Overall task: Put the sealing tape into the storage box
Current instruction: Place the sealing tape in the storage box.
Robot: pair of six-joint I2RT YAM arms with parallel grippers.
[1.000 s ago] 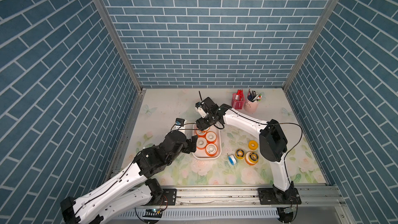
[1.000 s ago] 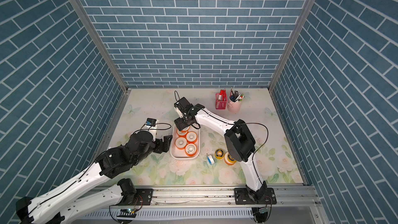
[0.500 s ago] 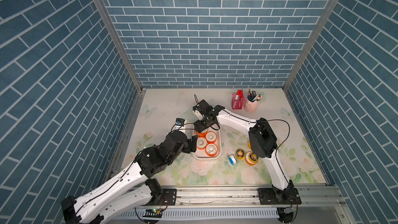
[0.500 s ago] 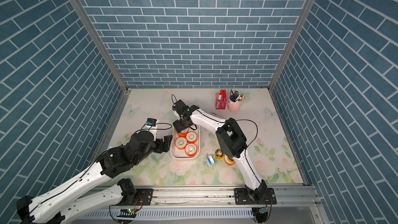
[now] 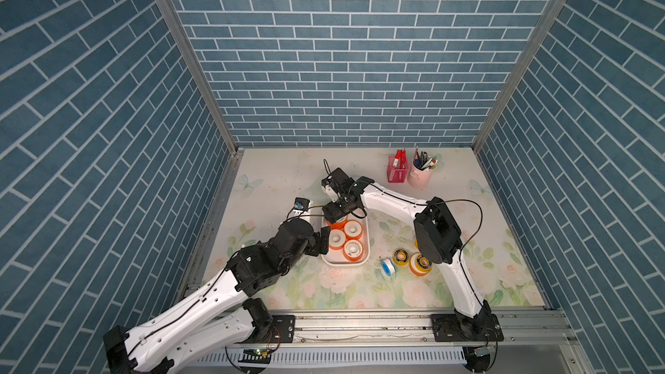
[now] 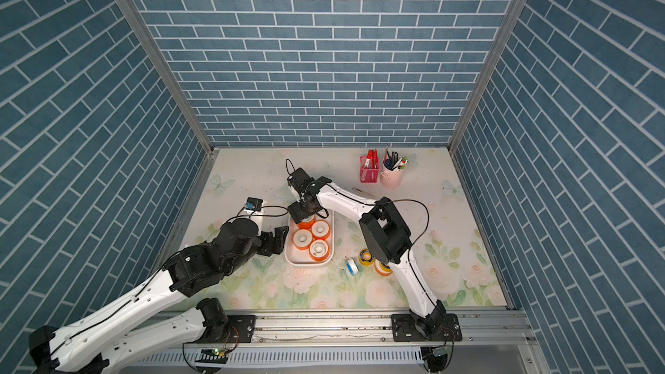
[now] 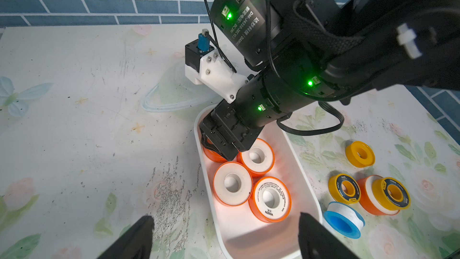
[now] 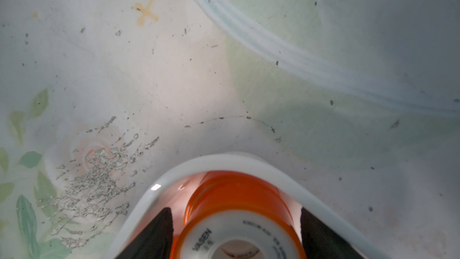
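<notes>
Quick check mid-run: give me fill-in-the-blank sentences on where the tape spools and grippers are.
The right gripper straddles an ___ spool in the storage box. The only ___ roll lies on the table outside it. The open left gripper holds ___.
Missing: orange; blue; nothing.

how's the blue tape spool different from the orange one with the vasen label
The blue spool sits on the table beside the storage box; the labelled orange spool lies flat inside it. The blue spool's face is plain blue, the orange spool's printed white. The blue spool looks smaller than the orange one. Both are round, wound with white tape.
</notes>
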